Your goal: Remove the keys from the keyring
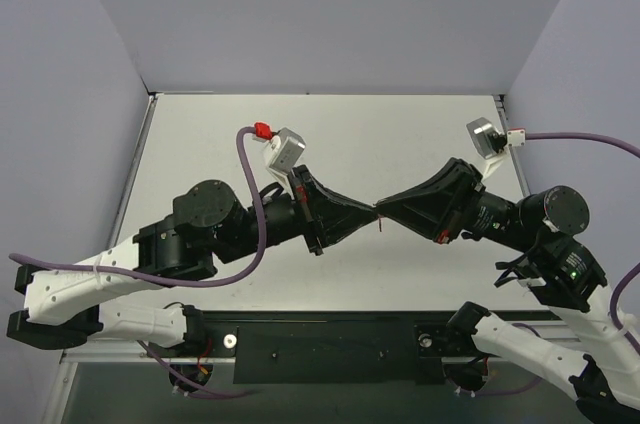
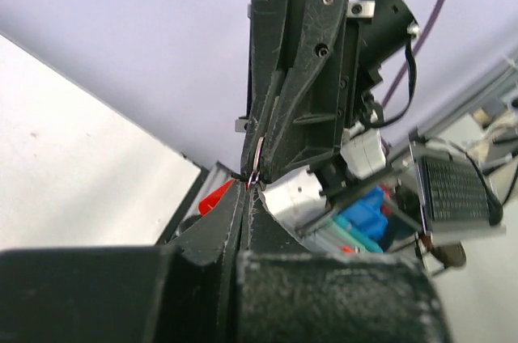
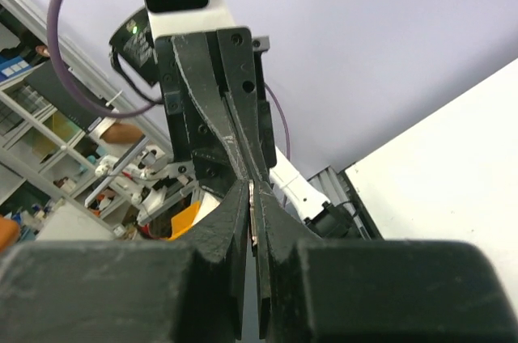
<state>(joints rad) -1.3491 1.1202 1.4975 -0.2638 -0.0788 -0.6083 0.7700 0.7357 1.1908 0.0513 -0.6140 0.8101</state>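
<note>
My two grippers meet tip to tip above the middle of the white table. My left gripper is shut, pinching the keyring, of which a thin bit of ring with a red streak shows at its tips. A red piece, apparently the tag, sticks out beside the left finger. My right gripper is shut on the silver key, held edge-on between its pads. A small dark bit hangs below the meeting point. The join between ring and key is hidden by the fingertips.
Grey walls enclose the table on three sides. A black rail runs along the near edge between the arm bases. Purple cables loop over both arms. Shelving and clutter show beyond the table in the wrist views.
</note>
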